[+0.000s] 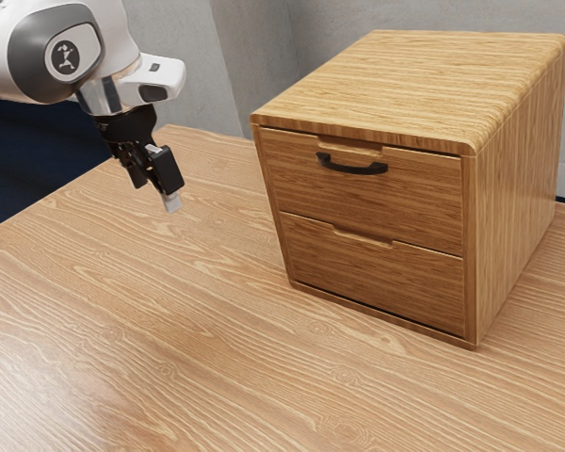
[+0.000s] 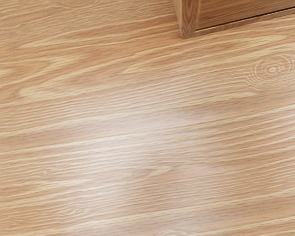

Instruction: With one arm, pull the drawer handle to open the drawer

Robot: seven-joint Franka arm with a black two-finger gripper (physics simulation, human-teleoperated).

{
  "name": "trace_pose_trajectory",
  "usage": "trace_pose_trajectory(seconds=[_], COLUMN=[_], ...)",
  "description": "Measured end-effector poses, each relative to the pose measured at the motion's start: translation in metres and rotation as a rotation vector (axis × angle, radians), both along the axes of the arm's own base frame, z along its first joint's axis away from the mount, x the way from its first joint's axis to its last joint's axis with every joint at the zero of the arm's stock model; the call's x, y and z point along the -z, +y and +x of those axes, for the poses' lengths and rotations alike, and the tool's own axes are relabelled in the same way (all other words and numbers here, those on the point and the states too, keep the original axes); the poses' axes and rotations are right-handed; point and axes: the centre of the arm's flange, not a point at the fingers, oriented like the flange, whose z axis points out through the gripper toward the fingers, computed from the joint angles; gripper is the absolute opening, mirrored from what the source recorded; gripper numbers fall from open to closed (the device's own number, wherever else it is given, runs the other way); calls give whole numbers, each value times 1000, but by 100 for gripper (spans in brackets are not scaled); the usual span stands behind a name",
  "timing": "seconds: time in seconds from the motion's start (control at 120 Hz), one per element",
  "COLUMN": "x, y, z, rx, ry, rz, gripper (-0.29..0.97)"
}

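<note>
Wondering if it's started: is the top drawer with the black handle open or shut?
Shut. The top drawer sits flush in the cabinet; the end effector hangs apart from the black handle.

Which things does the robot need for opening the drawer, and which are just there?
For the job:
hand, in the air away from the cabinet
black handle
top drawer, which carries the handle

Just there:
bottom drawer
table
wall
</note>
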Motion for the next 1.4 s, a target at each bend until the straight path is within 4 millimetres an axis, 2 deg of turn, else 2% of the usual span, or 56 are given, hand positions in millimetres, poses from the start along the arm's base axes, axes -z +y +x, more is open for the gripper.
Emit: trace_pose_trajectory(seconds=[0.1, 0.117, 0.158, 0.192, 0.233, 0.283, 0.483, 0.517, 0.567, 0.592, 0.65, 0.692, 0.75, 0.817, 0.883, 1.017, 1.092, 1.175, 1.242, 1.4], x=[-5, -16, -77, -110, -128, -133, -121, -113, -83, -70, -46, -29, -4, 0, 2, 12, 9, 14, 14, -3], y=[0, -1, -5, -8, -11, -14, -23, -25, -31, -43, -101, -126, -146, -161, -164, -174, -177, -202, -212, -204], z=[-1, -3, -19, -33, -41, -43, -37, -36, -46, -55, -80, -94, -98, -107, -110, -92, -61, -28, -2, 58], rx=[0, 0, 4, 8, 10, 14, 32, 35, 51, 75, 197, 272, 399, 512, 586, 804, 894, 1013, 1073, 1127], ry=[-9, -29, -145, -209, -243, -250, -214, -188, -105, -65, -1, 26, 18, 16, 23, -10, -33, -81, -139, -298], rz=[7, 11, 30, 39, 42, 36, 6, -1, -23, -32, -36, -29, -12, 5, 23, 100, 150, 202, 218, 229], gripper=[68, 68, 68, 68, 68, 68, 68, 68, 68, 68, 68, 68, 68, 68, 68, 68, 68, 68, 68, 68])
